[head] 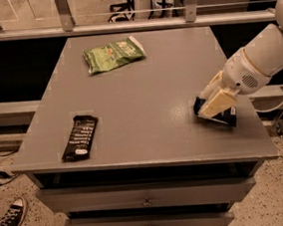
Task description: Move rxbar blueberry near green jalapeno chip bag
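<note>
The hand [214, 103] sits low over the rxbar blueberry [228, 117], near the right edge of the desk [145, 99] and not far from its front right corner. I cannot tell whether the hand is clamped on the bar or only resting against it. The main risk is probably a poor hold: a thin, flat wrapper gives little to grip, so a shallow pinch could let it slide out or nudge it over the right edge. The green jalapeno chip bag [113, 54] lies well apart, towards the far left corner, so a weak hold could fail on the way across. Setting down too close could shove the light bag. The black bar [80, 137], near the front left corner, looks clear of that path.
</note>
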`<state>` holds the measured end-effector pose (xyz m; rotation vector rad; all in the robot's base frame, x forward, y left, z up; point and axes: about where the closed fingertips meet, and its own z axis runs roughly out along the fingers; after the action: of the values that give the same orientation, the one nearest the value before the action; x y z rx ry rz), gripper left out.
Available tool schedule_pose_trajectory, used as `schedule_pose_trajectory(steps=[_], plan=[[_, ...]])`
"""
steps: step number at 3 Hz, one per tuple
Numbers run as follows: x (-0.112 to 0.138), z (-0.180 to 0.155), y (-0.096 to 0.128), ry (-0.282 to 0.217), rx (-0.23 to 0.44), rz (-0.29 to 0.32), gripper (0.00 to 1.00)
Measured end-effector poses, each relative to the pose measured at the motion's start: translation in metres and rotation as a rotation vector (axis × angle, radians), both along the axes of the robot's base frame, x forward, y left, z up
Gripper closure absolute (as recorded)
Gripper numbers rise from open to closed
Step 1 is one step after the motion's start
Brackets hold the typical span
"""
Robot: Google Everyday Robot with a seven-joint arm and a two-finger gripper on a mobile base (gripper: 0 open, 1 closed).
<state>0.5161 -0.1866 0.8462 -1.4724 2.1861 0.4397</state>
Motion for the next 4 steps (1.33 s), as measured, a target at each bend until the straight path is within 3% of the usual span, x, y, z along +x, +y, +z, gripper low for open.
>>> schedule_pose_trajectory(steps=[2,3,4], plan=[[0.036,0.045,-0.008,-0.112,-0.018,0.019,1.0],[0.037,0.046,-0.007,-0.117,-0.017,0.019,1.0],[0.048,0.047,0.002,-0.153,-0.01,0.019,1.0]])
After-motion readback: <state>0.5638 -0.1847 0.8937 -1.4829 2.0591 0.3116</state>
